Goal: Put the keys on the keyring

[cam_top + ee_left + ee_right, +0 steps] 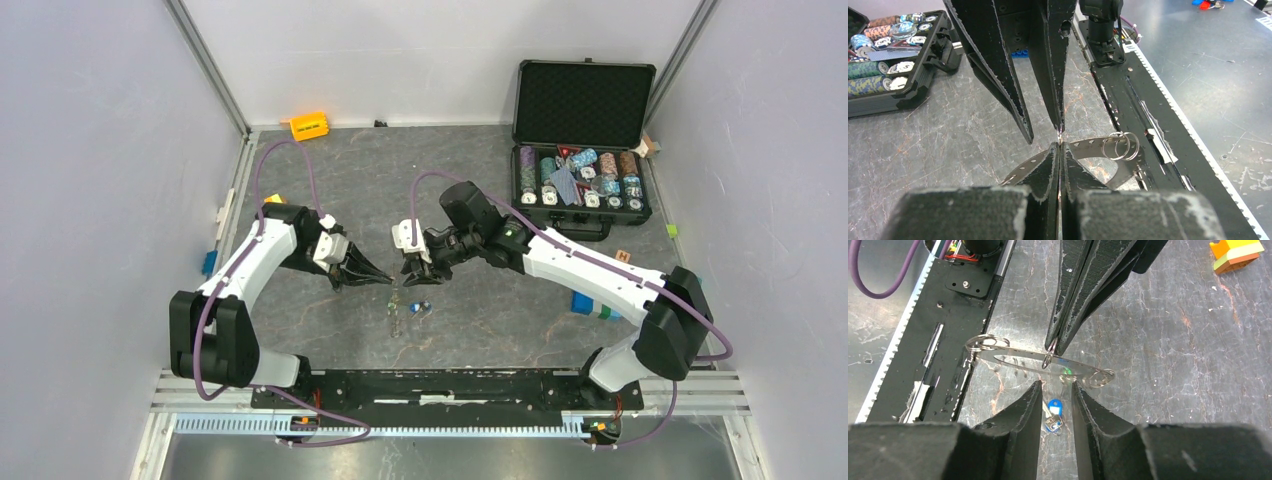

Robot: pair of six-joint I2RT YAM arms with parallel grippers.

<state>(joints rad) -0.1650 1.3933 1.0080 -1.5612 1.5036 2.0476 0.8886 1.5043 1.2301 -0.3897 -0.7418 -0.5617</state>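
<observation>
My left gripper (1060,145) is shut on the rim of the keyring (1093,144), a thin grey metal band with small holes, held well above the table. Two small wire rings (1120,145) hang on its far side. In the right wrist view the keyring (1013,356) appears as a flat ellipse pinched by the left fingertips (1050,354). My right gripper (1055,388) is open, facing the keyring, with nothing between its fingers. The blue-headed key (1053,415) lies on the table below that gap. A green glint (1066,370) by the ring is the green key. From above, both grippers (372,275) (414,272) meet mid-table.
An open black case of poker chips (580,190) stands at the back right. An orange block (309,125) lies at the back wall. Blue and green blocks (590,305) sit beside the right arm. The black base rail (450,385) runs along the near edge.
</observation>
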